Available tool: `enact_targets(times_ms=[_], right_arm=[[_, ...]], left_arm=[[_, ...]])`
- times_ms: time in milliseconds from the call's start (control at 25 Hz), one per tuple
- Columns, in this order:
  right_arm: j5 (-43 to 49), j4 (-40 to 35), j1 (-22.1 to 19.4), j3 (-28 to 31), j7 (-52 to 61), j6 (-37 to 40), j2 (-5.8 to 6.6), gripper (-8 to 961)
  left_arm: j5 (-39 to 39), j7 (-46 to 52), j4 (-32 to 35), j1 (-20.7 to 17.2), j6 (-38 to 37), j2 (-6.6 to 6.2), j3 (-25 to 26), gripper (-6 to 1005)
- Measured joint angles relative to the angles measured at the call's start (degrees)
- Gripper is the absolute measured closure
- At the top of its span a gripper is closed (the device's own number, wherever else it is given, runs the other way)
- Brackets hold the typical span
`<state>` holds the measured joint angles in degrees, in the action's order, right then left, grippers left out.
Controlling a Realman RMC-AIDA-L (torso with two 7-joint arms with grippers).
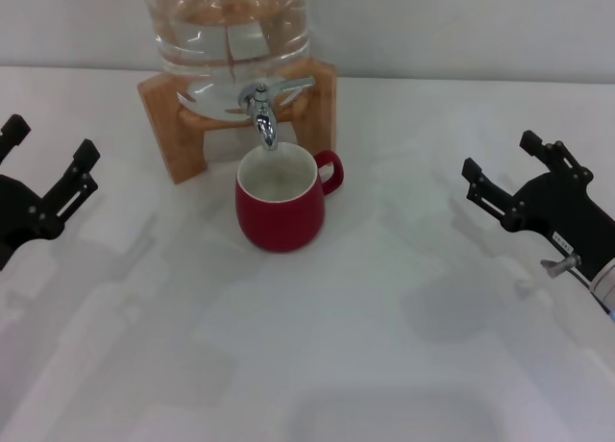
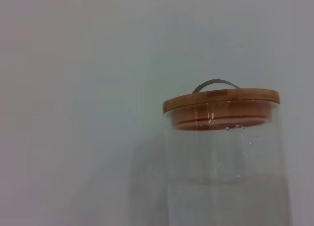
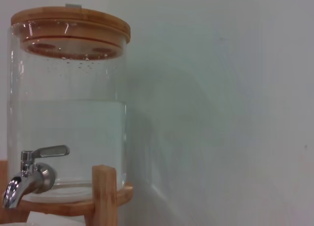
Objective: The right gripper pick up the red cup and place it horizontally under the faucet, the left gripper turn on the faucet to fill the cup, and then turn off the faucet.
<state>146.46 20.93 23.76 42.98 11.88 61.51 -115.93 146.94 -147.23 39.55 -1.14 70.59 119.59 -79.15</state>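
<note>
Head view shows you the red cup (image 1: pixel 280 207) upright directly under the faucet (image 1: pixel 264 110) spout; left gripper (image 1: pixel 50 168) and right gripper (image 1: pixel 509 168) hover well apart, fingers spread, empty.

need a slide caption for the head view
Red cup under the faucet; both open pincers, left and right, apart.
</note>
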Motion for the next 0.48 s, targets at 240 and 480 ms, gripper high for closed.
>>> enact_targets(times_ms=[240, 480], right_arm=[[0.2, 0.0, 0.0, -0.4, 0.0, -0.4, -0.07, 83], [0.5, 0.3, 0.0, -0.8, 0.1, -0.7, -0.09, 83]], left_arm=[[0.1, -0.5, -1.8, 1.2, 0.1, 0.00, 0.1, 150], [0.8, -2.2, -5.4, 3.6, 1.0, -0.04, 0.4, 150]])
